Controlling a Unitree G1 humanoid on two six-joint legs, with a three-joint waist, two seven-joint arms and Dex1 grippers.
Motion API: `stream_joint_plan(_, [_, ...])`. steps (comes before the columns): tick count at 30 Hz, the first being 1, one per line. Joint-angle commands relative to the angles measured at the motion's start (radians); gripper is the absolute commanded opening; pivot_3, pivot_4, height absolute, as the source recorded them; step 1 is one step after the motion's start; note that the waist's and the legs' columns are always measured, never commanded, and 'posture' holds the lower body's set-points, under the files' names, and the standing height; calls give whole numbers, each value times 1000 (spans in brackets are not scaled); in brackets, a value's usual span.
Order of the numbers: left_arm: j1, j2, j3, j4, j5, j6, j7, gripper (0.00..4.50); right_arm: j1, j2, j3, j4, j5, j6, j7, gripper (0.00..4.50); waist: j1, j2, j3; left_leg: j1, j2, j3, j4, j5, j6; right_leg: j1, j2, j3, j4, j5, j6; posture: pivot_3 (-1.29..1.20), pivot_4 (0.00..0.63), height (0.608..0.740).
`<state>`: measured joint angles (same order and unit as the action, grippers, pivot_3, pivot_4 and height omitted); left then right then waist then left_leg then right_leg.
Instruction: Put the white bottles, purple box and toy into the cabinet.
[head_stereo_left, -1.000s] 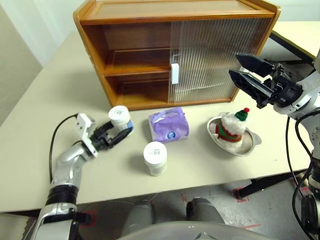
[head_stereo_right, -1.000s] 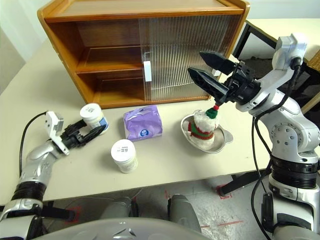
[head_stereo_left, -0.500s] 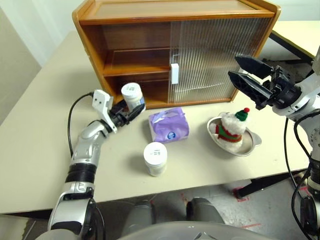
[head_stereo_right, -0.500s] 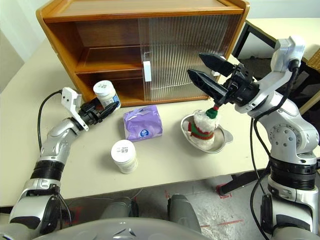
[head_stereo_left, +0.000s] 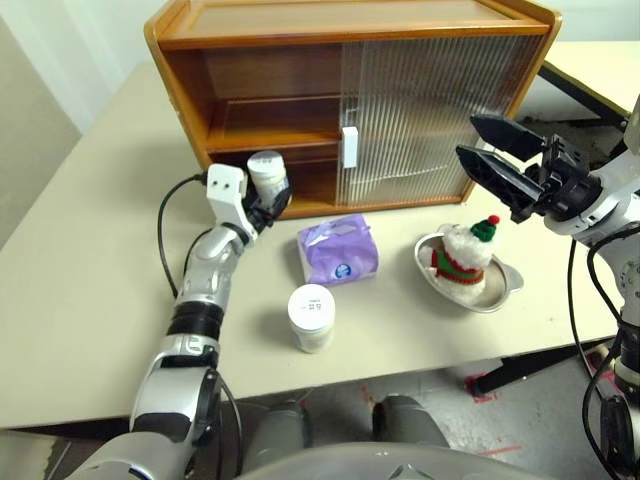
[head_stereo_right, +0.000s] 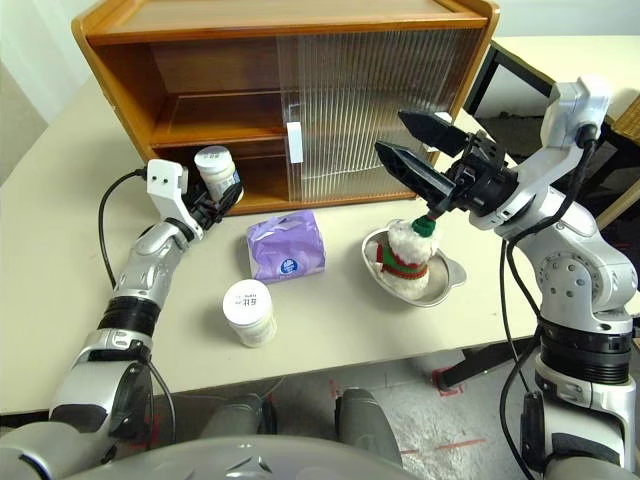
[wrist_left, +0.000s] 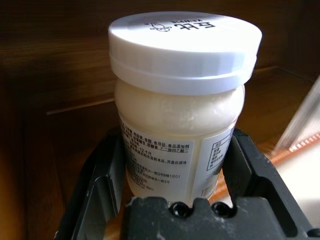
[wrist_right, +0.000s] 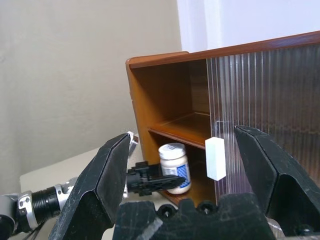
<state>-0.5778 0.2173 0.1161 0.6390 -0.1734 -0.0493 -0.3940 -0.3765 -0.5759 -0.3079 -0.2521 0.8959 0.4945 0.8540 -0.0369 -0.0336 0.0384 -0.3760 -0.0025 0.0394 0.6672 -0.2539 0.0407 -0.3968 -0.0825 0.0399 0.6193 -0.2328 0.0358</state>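
A pale beige table (head_stereo_left: 80, 300) stood in a light-walled room, and on it sat the orange-brown cabinet (head_stereo_left: 350, 20), its left half open and its ribbed sliding doors (head_stereo_left: 430, 110) drawn across the right half. The left gripper (head_stereo_left: 268, 200) was clamped on one white bottle (head_stereo_left: 266, 178), holding it upright right at the mouth of the lower compartment, just under the shelf (head_stereo_left: 270, 135); from the left wrist view the black fingers (wrist_left: 250, 170) pressed the bottle's labelled sides. The second white bottle (head_stereo_left: 311, 317) stood upright on the table, nearer the front edge. Just beyond it lay the purple box (head_stereo_left: 338, 250), in front of the cabinet. To the right of that, the toy (head_stereo_left: 462, 252) sat in a shallow silver dish (head_stereo_left: 500, 285). The right gripper (head_stereo_left: 500, 150) hung in the air above the toy with its jaws spread wide, holding nothing, in front of the doors.
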Motion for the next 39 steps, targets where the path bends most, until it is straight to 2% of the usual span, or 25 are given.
stream_joint_plan(1, [-46,-18,-4,53,44,-36,85,3067,5,-1,-10,-18,0,-12,-4,4500,0,0,0,0,0,0,0,0,0,0,0,0,0,0,0,-101,0,740])
stream_joint_plan(11, [-174,-58,8,295,94,-63,260,3067,13,-8,-17,-36,8,-3,-12,4500,-2,-1,0,0,-1,0,0,0,0,0,0,0,0,0,1,-125,0,740])
stream_joint_plan(19, [-256,-80,18,459,96,-119,288,3067,18,-10,-23,-49,9,1,-21,4500,-4,-1,0,0,-1,0,0,0,-1,0,0,0,-1,0,1,-140,0,740])
stream_joint_plan(27, [-278,-78,16,501,102,-142,261,3067,17,-9,-22,-49,7,-1,-26,4500,-7,-1,0,0,-1,0,1,-1,-2,1,0,0,-1,1,1,-140,0,740])
stream_joint_plan(28, [-275,-78,15,495,101,-145,251,3797,16,-8,-22,-49,7,-1,-27,4500,-8,-1,0,0,-1,0,1,-1,-2,1,0,0,-1,1,1,-140,0,740])
stream_joint_plan(30, [-263,-80,18,476,91,-154,220,4446,16,-7,-20,-48,7,-2,-27,4500,-8,-1,0,0,-1,0,1,-1,-2,1,0,0,-1,1,1,-137,0,740])
stream_joint_plan(34, [-212,-77,12,394,90,-167,181,4481,15,-4,-17,-47,7,-4,-27,4500,-9,-1,0,0,-1,0,0,-1,-2,1,0,0,-1,1,1,-138,0,740])
stream_joint_plan(39, [-80,-65,12,156,82,-92,176,4481,19,-5,-20,-47,8,-5,-25,4500,-25,-1,0,0,-1,0,0,-2,-3,0,0,0,0,1,1,-132,0,740])
